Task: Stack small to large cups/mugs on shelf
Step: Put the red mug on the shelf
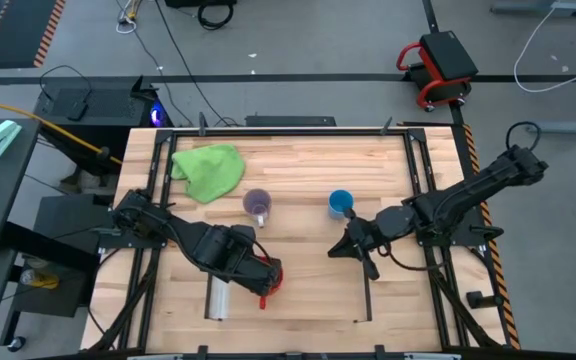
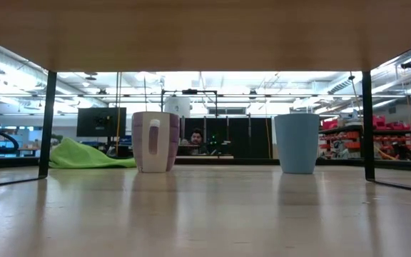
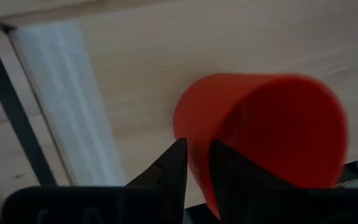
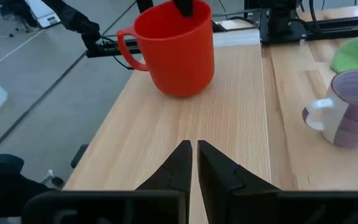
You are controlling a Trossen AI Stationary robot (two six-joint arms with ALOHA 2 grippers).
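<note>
Red mug going onto the shelf!

Left claw [image 3: 194,163] pinches the red mug [image 4: 174,50] by its rim, one finger inside, setting it upright on the shelf [image 1: 298,290]. Right claw [image 4: 194,158], pressed together, waits nearby. Purple mug [image 1: 257,205] and blue mug [image 1: 340,203] stand empty on the worktop [image 1: 298,160].

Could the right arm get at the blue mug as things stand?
Probably yes. The blue mug stands alone on the table, beside the right gripper, which is shut and empty, with nothing between them. The left gripper is busy with the red mug on the shelf.
</note>
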